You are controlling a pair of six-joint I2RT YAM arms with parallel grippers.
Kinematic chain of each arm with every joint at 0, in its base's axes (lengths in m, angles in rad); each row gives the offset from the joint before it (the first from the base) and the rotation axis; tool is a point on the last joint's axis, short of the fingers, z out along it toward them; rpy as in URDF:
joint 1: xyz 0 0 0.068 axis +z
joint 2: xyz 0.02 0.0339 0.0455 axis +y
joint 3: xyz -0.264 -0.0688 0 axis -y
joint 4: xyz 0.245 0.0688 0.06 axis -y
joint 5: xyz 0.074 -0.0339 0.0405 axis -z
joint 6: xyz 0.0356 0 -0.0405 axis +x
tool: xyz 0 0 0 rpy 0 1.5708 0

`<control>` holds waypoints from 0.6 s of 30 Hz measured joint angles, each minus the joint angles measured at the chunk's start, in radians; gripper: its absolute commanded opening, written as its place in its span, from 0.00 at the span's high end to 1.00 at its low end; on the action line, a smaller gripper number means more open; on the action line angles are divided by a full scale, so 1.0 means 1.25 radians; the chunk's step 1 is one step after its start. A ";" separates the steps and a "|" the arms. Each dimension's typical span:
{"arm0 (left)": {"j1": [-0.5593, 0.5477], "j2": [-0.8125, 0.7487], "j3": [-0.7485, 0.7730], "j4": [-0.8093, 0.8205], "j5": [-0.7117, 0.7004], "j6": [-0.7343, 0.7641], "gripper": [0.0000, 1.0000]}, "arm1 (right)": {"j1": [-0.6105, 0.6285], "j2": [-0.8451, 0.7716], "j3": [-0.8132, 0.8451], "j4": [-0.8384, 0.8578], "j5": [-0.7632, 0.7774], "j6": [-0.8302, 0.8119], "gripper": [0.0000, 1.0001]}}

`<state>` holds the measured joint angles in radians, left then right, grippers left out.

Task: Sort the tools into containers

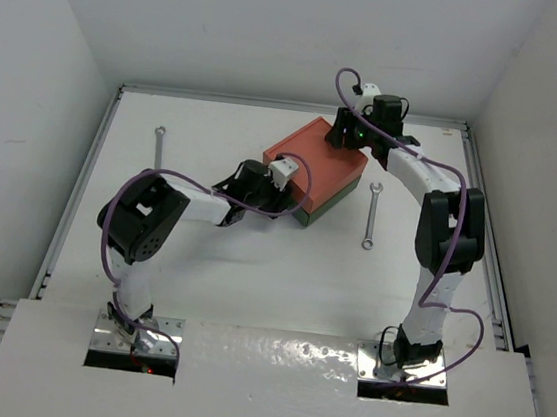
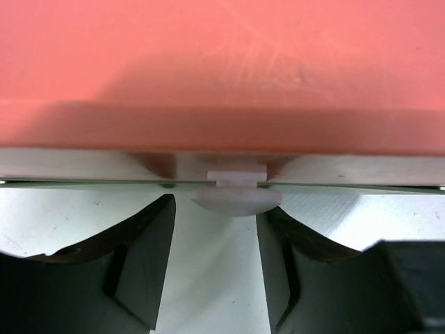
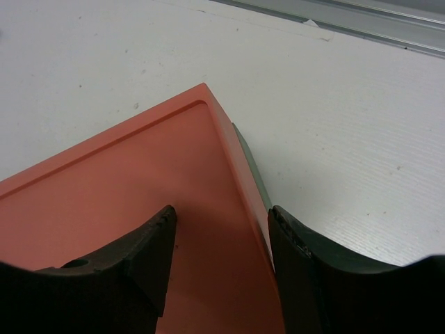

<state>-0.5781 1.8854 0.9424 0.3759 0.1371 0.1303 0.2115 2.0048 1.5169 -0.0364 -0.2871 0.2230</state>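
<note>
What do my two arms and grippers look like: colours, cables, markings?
The left arm and right arm: white links, bulky black joints, silver base plates. A purple cable loops along each. The left gripper and right gripper have curved matte-black fingers. A green light glows near the right wrist; no lettering shows.

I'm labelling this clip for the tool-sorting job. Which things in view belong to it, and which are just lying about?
Belong to the job:
orange-red box
dark green box beneath it
left wrench
right wrench
white knob on the box front

Just there:
purple cables on the arms
metal rail along the edge
</note>
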 measured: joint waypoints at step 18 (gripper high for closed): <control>-0.002 -0.005 0.022 -0.049 0.022 0.017 1.00 | -0.001 0.000 0.000 0.004 -0.002 -0.012 0.51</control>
<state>-0.5808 1.8793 0.9699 0.3153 0.1650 0.1516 0.2108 2.0048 1.5169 -0.0319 -0.2893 0.2081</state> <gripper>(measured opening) 0.186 0.500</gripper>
